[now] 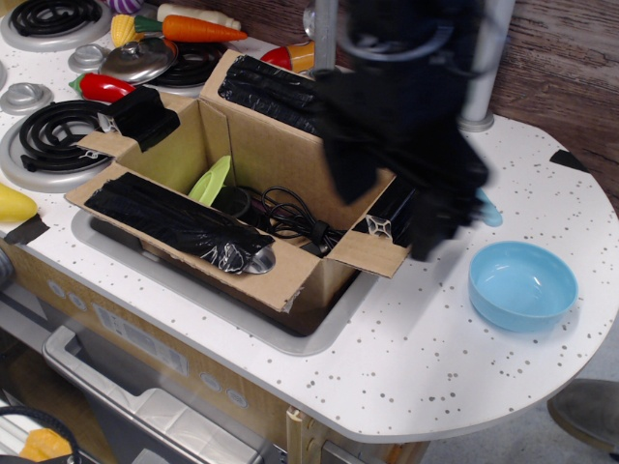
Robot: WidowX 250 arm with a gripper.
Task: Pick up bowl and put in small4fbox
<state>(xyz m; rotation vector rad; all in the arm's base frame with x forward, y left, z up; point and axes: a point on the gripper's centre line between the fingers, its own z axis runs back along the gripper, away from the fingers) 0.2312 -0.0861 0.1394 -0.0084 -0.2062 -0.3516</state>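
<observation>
The light-blue bowl (523, 285) sits upright and empty on the white speckled counter at the right. The brown cardboard small4fbox (280, 155) stands in the sink at centre left, its four black-taped flaps spread open. Inside it lie a green item and black cables. My black gripper (392, 205) is blurred by motion. It hangs above the box's right flap, left of the bowl and apart from it. Its two fingers look spread and hold nothing.
A silver pot lid (140, 60), a red pepper (102, 87), a carrot (198, 29) and stove burners (53, 135) lie at the back left. A grey pole (481, 68) stands behind the gripper. The counter's curved edge runs just past the bowl.
</observation>
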